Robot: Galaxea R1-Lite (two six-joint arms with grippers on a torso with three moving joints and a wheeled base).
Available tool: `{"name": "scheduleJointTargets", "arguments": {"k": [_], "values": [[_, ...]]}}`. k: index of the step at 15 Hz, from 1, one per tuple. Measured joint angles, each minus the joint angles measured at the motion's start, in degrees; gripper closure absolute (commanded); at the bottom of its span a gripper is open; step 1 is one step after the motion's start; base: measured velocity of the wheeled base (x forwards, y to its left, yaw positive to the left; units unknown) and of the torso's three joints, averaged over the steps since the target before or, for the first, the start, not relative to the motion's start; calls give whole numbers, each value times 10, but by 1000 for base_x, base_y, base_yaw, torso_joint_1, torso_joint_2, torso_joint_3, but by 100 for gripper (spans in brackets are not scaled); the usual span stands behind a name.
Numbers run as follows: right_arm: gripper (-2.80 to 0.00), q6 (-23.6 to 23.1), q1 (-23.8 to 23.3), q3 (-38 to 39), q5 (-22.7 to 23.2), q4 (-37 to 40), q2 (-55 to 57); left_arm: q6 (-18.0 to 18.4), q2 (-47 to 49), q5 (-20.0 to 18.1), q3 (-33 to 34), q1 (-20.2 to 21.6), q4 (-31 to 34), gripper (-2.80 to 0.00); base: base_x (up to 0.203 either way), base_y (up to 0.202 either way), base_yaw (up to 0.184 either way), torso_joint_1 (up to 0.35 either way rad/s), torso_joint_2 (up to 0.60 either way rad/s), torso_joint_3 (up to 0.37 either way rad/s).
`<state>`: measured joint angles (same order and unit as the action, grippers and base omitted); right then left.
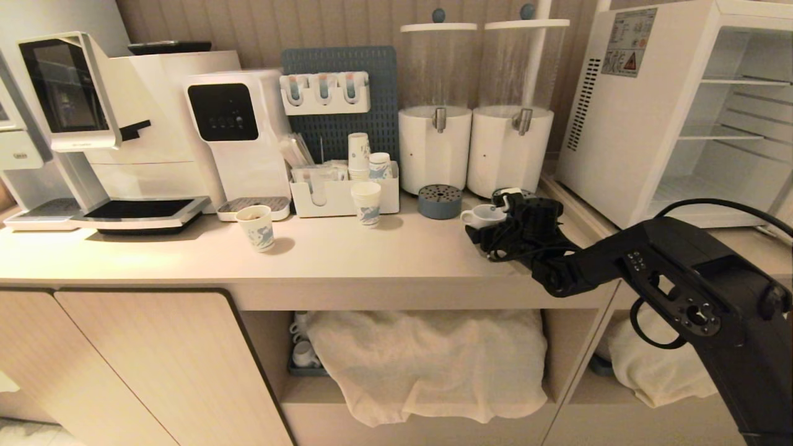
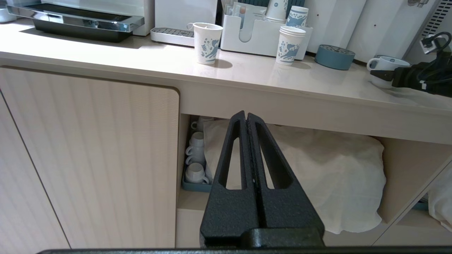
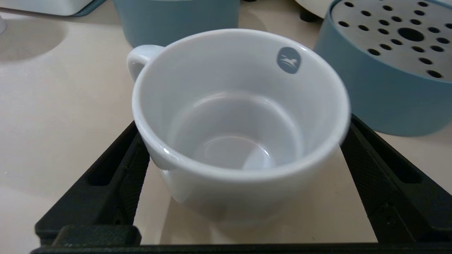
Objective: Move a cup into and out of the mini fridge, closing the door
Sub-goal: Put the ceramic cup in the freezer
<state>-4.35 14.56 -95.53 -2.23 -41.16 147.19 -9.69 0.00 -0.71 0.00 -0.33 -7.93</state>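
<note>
Cup: the squat white ceramic mug [image 3: 240, 123] with a loop handle and a small round blue logo stands upright and empty on the pale beige table [image 1: 347, 260], right of centre in the head view, just beside a round blue perforated drip tray [image 1: 439, 201].
Right pincer: the black right pincer [image 3: 240, 183] is spread wide with one finger on each side of the mug; the fingers [image 3: 120, 176] look near the wall, not yet clenched on it.
Left pincer: the black left pincer [image 2: 248, 120] is clenched on nothing, parked low before the cabinet front.
Fridge: the white boxy mini fridge [image 1: 626, 124] stands at the upper right of the head view with its wire shelves exposed; its door is not in view.
Risk: an uneven squeeze on the rounded wall could likely twist or tip the mug.
Risk: the handle at the far side could catch a finger.
Risk: pushing forward could shove the mug into the drip tray.
</note>
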Motion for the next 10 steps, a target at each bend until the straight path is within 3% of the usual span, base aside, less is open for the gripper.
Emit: {"name": "scheduleJointTargets", "arguments": {"k": [10], "values": [[-280, -1, 0, -31, 0, 12, 21, 0, 0, 0, 0, 0, 0, 0, 0, 0, 0, 0, 0, 0]]}}
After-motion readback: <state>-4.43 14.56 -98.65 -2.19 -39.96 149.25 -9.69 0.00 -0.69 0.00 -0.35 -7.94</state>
